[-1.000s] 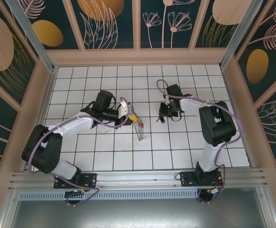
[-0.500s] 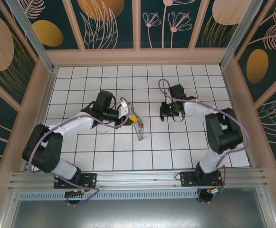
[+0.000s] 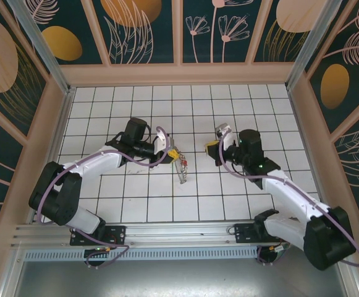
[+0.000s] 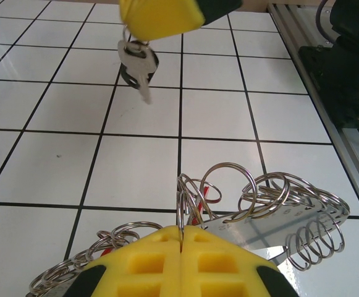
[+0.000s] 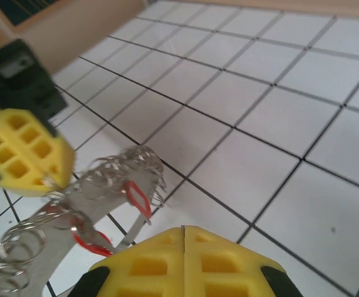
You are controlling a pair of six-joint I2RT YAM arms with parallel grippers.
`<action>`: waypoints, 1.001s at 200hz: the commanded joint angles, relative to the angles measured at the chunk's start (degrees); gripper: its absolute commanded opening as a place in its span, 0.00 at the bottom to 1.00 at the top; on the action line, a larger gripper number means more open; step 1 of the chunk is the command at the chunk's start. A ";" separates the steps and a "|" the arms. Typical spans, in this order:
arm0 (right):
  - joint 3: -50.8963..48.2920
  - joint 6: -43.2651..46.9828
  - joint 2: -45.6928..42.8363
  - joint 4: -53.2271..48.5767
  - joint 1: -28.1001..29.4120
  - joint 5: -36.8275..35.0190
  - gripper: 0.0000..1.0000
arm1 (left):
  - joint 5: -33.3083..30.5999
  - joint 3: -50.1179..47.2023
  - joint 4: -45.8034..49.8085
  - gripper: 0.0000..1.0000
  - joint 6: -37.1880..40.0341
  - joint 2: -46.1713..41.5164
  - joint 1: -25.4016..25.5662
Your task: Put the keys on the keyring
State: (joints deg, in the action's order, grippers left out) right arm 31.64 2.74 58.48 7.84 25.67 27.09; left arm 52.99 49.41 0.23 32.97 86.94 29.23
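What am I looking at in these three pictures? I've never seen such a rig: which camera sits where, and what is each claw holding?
Two robot arms are bolted at the near edge of a white tiled table. The wide picture comes from a camera above and behind them. The other two come from a camera on each wrist, so the yellow pads at the bottom are that arm's own fingers. The left gripper is shut on one small ring of the keyring, a silvery metal piece fringed with many little rings, with red pieces among them. The right gripper is shut too. In the left wrist view, a small silvery key hangs from the right gripper's yellow pad.
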 commanded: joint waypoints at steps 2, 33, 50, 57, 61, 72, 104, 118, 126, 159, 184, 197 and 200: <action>-2.66 5.12 -3.06 7.58 2.23 -0.46 0.00 | 3.70 1.70 -1.42 0.00 1.05 0.08 0.21; -3.91 9.60 -3.38 8.49 5.35 -4.10 0.00 | 3.72 1.37 -2.03 0.00 0.72 0.08 0.23; -4.65 11.30 -3.29 9.95 7.46 -5.29 0.00 | 3.29 1.24 -2.08 0.00 0.52 0.12 0.23; -5.18 11.83 -3.37 11.06 7.68 -5.58 0.00 | 2.88 1.09 -2.23 0.00 0.60 0.00 0.30; -5.56 12.00 -3.50 11.84 7.83 -5.91 0.00 | 2.71 0.98 -2.28 0.00 0.52 -0.08 0.30; -6.56 12.74 -3.79 13.72 8.12 -6.58 0.00 | 2.58 0.75 -2.72 0.00 0.45 -0.09 0.29; -7.47 14.06 -4.61 15.46 8.82 -7.66 0.00 | 2.56 0.43 -3.66 0.00 0.14 -0.10 0.27; -7.29 14.41 -4.77 14.89 8.95 -7.11 0.00 | 2.42 0.10 -4.08 0.00 0.21 -0.36 0.34; -7.37 14.71 -5.02 14.84 9.20 -7.10 0.00 | 2.30 -0.08 -4.18 0.00 0.29 -0.51 0.30; -7.64 16.62 -6.35 14.26 10.09 -7.23 0.00 | 1.64 -0.50 -4.54 0.00 0.25 -0.98 0.30; -7.25 18.47 -6.67 12.41 11.18 -7.90 0.00 | 1.43 -0.28 -4.28 0.00 0.08 -0.98 0.30; -6.84 19.24 -6.55 11.41 11.69 -8.36 0.00 | 1.24 -0.28 -4.23 0.00 0.08 -0.98 0.30; -6.77 19.35 -6.53 11.15 11.79 -8.45 0.00 | 1.16 -0.28 -4.19 0.00 0.07 -0.93 0.30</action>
State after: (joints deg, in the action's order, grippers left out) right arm 24.58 19.22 52.86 19.49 36.25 19.38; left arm 53.43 49.34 -1.52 32.93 86.94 29.28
